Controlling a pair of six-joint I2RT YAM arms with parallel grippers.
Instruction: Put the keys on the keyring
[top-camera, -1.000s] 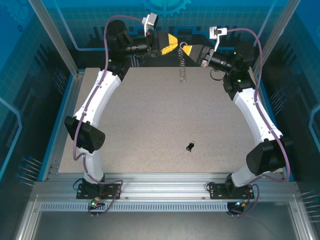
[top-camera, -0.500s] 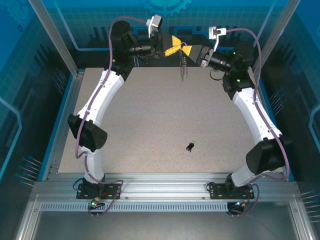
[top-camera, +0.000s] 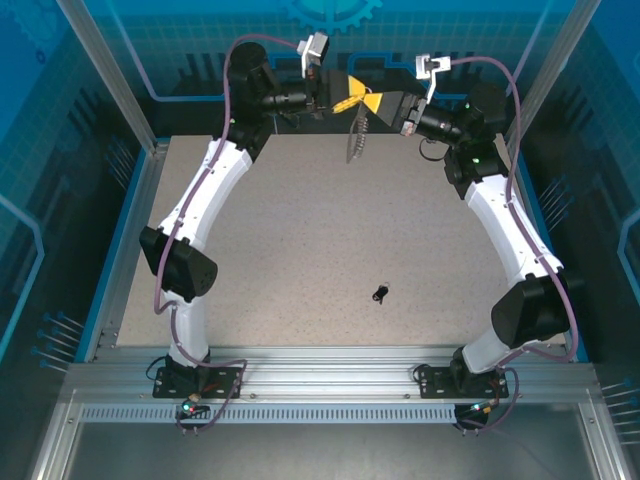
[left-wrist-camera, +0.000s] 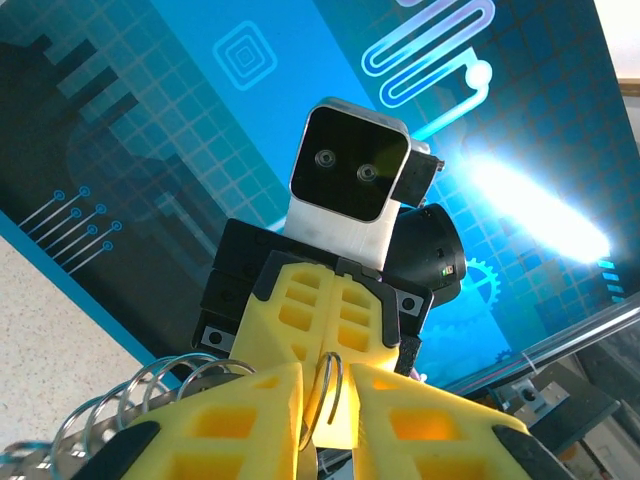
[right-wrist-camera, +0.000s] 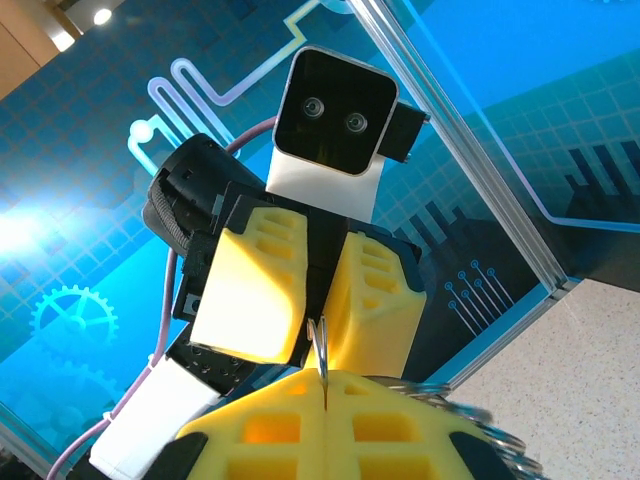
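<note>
Yellow fingers (left-wrist-camera: 230, 420) of the left gripper (left-wrist-camera: 325, 388) are closing around a wire loop of the keyring (top-camera: 355, 140). The right gripper (right-wrist-camera: 322, 385) is clamped tight on the same loop, upper centre of the top view, with the coils dangling below. The keys (top-camera: 380, 292) lie on the table (top-camera: 250, 250), lower centre, well apart. Step in hand: steadying the keyring. Next, probably, one gripper must let go and fetch the keys.

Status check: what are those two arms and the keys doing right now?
Left gripper closing on and right gripper pinching the keyring, raised at the far edge. Keys lying alone on the table, untouched. Nothing in the way.
</note>
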